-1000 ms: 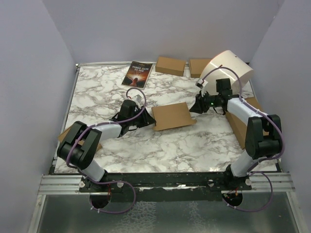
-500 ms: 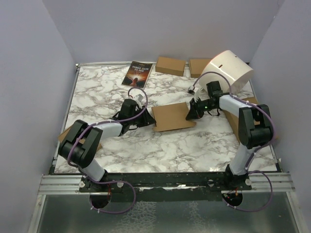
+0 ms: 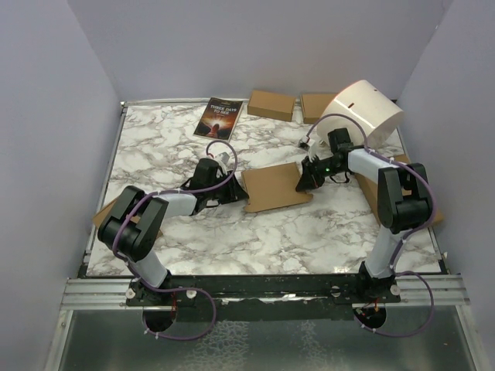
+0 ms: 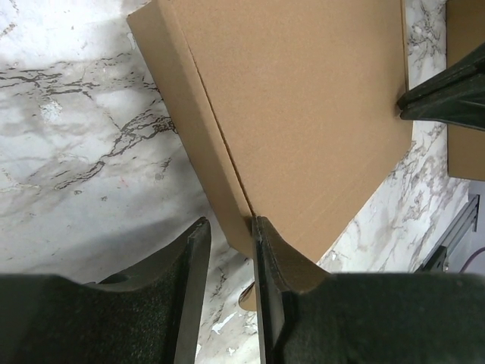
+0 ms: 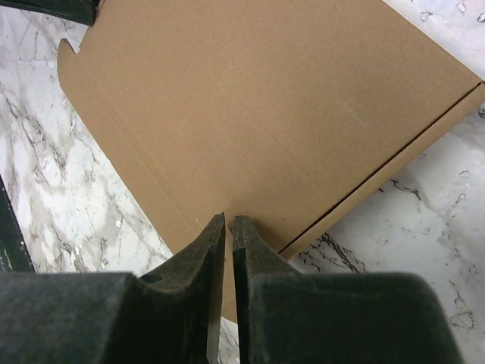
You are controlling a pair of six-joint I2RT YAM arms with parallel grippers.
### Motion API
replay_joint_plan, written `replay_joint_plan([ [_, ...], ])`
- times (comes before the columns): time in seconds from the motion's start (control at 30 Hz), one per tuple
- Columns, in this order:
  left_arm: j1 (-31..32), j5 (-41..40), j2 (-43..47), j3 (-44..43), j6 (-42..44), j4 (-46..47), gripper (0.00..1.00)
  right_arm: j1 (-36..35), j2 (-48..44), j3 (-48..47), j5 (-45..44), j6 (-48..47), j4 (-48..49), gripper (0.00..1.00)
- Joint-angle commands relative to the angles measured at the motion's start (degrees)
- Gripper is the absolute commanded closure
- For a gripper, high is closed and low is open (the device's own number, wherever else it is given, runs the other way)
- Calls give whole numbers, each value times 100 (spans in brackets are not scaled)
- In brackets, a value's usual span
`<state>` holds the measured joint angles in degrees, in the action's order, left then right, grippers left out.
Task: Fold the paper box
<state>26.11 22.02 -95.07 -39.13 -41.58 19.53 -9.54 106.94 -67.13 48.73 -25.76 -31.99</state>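
L gripper (image 4: pixel 229 227) part open at paper box (image 3: pixel 272 187) edge, 9 o'clock; R gripper (image 5: pixel 229 221) pressing on top near edge, 3 o'clock.

**Top external view:** fixed high above and behind the arm bases (image 3: pixel 155 287), tilted down and forward over the whole marble table (image 3: pixel 155 154). The paper box (image 3: pixel 272 185) sits small near frame centre.

**Left wrist view:** rides on the left gripper (image 3: pixel 234 191), very close to the box's left corner, looking across its top toward the right. Its own fingers (image 4: pixel 193 265) fill the bottom edge.

**Right wrist view:** rides on the right gripper (image 3: pixel 304 180), equally close at the box's right edge, facing back leftward.

**Shared field:** all three views take in the box top. The dark tip beyond the box in each wrist view is probably the opposite gripper.
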Motion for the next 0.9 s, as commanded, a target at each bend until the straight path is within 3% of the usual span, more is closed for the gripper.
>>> replay_joint_plan([
  [0.0, 26, -280, -95, -100, 342, -561, 68, 15, -251, -32, 280, -164, -96, 83],
  [0.13, 26, -403, 330, -4, 304, -238, 65, 179, -946, 167, 1236, 58, 274, 65],
  [0.2, 26, -459, 661, 146, 234, 131, 61, 234, -1286, 341, 1397, 291, 620, 61],
  [0.3, 26, -579, 1153, 342, 209, 523, 57, 295, -1595, 613, 1300, 783, 1146, 54],
  [0.4, 26, -1023, 1760, 628, 237, 669, 56, 429, -1614, 966, 735, 1691, 1849, 37],
  [0.5, 26, -1425, 2511, 1222, 301, 1128, 55, 600, -1382, 1253, 519, 2015, 2242, 37],
  [0.53, 30, -1538, 2768, 1456, 296, 1347, 49, 610, -1305, 1297, 383, 2095, 2313, 37],
  [0.67, 17, -1969, 3403, 2493, -29, 2412, 3, 611, -1015, 1353, -98, 2529, 2621, 40],
  [0.73, 9, -1902, 3407, 2787, -273, 2726, 1, 611, -930, 1409, -237, 2700, 2755, 41],
  [0.87, 1, -1019, 2834, 2666, -505, 2719, 2, 611, -815, 1547, -296, 2875, 2938, 49],
])
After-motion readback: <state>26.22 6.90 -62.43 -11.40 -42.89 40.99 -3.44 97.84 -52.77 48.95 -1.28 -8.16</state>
